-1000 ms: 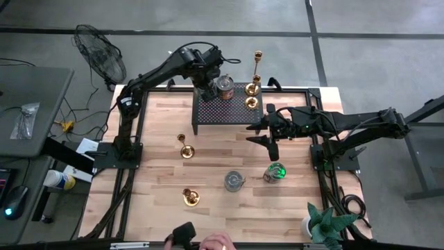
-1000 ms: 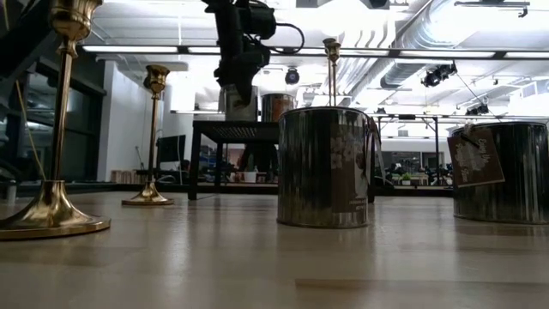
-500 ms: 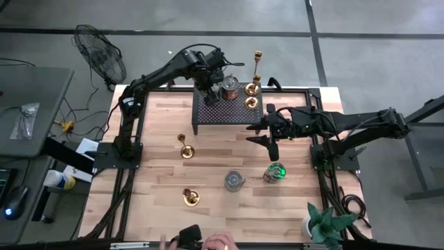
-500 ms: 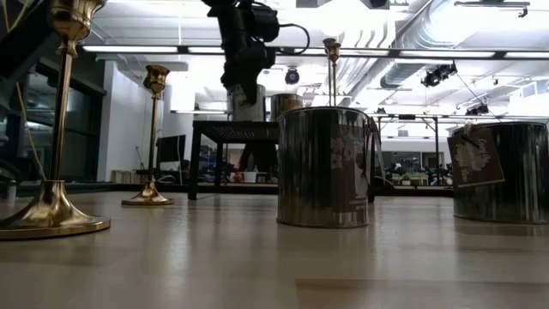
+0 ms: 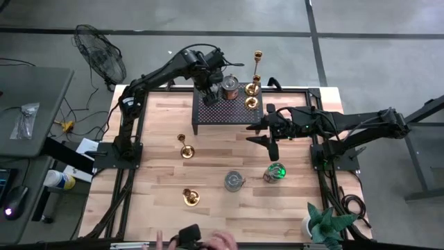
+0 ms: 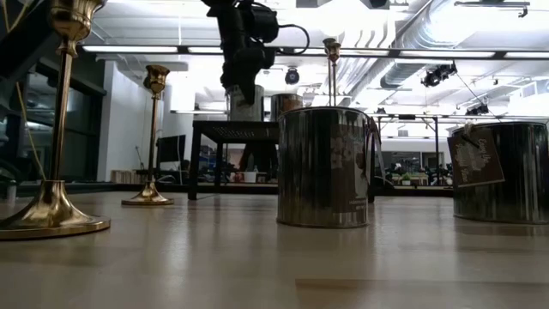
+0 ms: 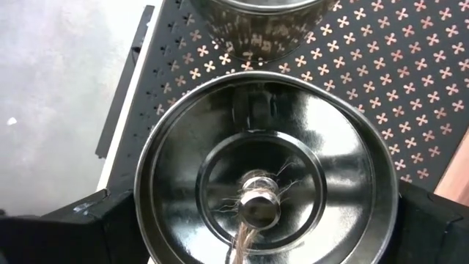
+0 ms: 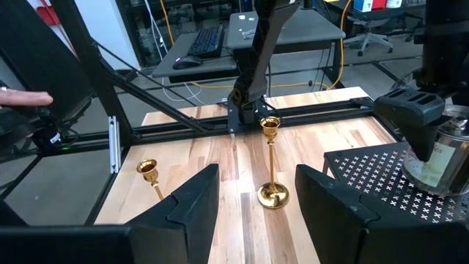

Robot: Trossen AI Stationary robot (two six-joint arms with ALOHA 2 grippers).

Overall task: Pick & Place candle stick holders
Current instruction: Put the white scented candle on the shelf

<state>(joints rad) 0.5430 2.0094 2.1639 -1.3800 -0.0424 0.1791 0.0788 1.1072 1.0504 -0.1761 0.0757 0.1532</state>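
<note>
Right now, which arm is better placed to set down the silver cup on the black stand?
The left. Its gripper is over the black stand, with the silver cup between its fingers. The right gripper hangs open and empty over bare wood, beside the stand.

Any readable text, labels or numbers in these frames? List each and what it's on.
None can be read.
Tag on the right silvery cup: print too blurred to read.
Label on the middle silvery cup: pattern only, no legible words.
Label on the cup on the black stand, beside the left gripper: too small to read.
</note>
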